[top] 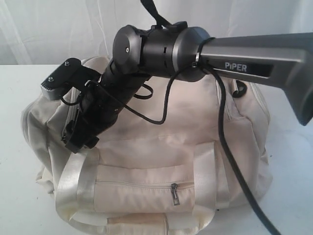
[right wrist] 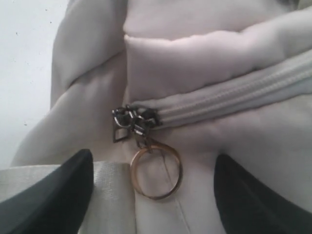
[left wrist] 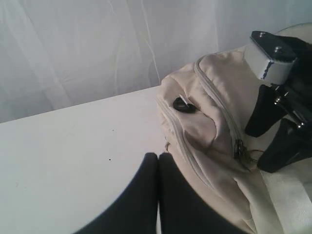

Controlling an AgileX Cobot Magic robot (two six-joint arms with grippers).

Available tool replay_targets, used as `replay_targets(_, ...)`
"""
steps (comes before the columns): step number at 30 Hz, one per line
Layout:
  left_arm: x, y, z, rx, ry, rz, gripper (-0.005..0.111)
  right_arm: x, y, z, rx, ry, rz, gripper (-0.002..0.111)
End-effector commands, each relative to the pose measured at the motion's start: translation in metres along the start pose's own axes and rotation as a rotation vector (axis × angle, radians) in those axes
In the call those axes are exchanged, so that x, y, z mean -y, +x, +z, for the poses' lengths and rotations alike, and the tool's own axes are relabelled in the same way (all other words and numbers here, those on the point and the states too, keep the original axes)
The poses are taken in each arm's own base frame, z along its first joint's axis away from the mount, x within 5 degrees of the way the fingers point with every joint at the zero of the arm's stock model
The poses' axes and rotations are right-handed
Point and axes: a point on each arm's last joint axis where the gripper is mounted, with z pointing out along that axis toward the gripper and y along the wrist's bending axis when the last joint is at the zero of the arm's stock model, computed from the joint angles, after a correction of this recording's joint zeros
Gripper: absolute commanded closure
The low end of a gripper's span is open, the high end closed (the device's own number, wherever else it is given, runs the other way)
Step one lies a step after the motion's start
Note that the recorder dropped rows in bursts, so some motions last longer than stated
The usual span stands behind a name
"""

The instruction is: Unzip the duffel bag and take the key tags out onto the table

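Note:
The cream duffel bag (top: 161,132) lies on the white table (top: 14,122) with its top zip shut. At the bag's left end sits the zip slider (right wrist: 134,122), and a gold ring (right wrist: 156,173) hangs from it. My right gripper (right wrist: 156,197) reaches across the bag (right wrist: 204,58) to that end and stands open, one finger on each side of the ring without touching it. It also shows as the right gripper (top: 76,142) and the right gripper (left wrist: 253,151). My left gripper (left wrist: 158,163) is shut and empty, over the table (left wrist: 73,156) beside the bag (left wrist: 214,92). The key tags are hidden.
A black cable (top: 230,147) hangs from the right arm across the bag. The front pocket's zip pull (top: 174,193) and satin handles (top: 73,181) face the camera. A black strap ring (left wrist: 183,105) sits on the bag's end. White curtains stand behind the table.

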Motion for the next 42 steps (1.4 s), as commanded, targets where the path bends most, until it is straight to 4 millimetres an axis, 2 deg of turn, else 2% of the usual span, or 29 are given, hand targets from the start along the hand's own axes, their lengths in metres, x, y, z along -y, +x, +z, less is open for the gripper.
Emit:
replay_targets(1,0.001,0.001,0.0,0.014,0.007,-0.01,0.107,-0.003,0.0,0.013,-0.003,-0.006,-0.012,0.043)
replay_targets(5,0.001,0.001,0.0,0.014,0.007,-0.01,0.107,-0.003,-0.002,0.02,0.018,0.032,0.03,0.054)
replay_targets(7,0.001,0.001,0.0,0.014,0.007,-0.01,0.107,-0.002,-0.001,0.02,0.008,0.051,0.04,0.064)
replay_targets(9,0.001,0.001,0.0,0.014,0.007,-0.01,0.107,0.001,0.003,0.019,-0.035,0.083,0.052,0.079)
replay_targets(12,0.001,0.001,0.0,0.014,0.007,-0.01,0.107,0.001,0.004,0.016,-0.055,0.09,0.06,0.092)
replay_targets(15,0.001,0.001,0.0,0.014,0.007,-0.01,0.107,-0.001,-0.004,0.0,-0.019,0.105,0.049,0.103)
replay_targets(18,0.001,0.001,0.0,0.014,0.007,-0.01,0.107,-0.003,-0.01,-0.015,0.012,0.117,0.041,0.106)
replay_targets(23,0.001,0.001,0.0,0.014,0.007,-0.01,0.107,-0.006,-0.016,-0.03,0.042,0.132,0.029,0.106)
replay_targets(29,0.001,0.001,0.0,0.014,0.007,-0.01,0.107,-0.005,-0.014,-0.026,0.028,0.132,0.009,0.104)
replay_targets(32,0.001,0.001,0.0,0.014,0.007,-0.01,0.107,-0.003,-0.009,-0.013,0.0,0.121,-0.012,0.09)
replay_targets(36,0.001,0.001,0.0,0.014,0.007,-0.01,0.107,0.0,-0.004,0.001,-0.019,0.116,-0.007,0.054)
replay_targets(37,0.001,0.001,0.0,0.014,0.007,-0.01,0.107,0.001,-0.002,0.006,-0.026,0.113,-0.004,0.048)
replay_targets(42,0.001,0.001,0.0,0.014,0.007,-0.01,0.107,0.002,0.004,0.021,-0.051,0.103,0.0,0.046)
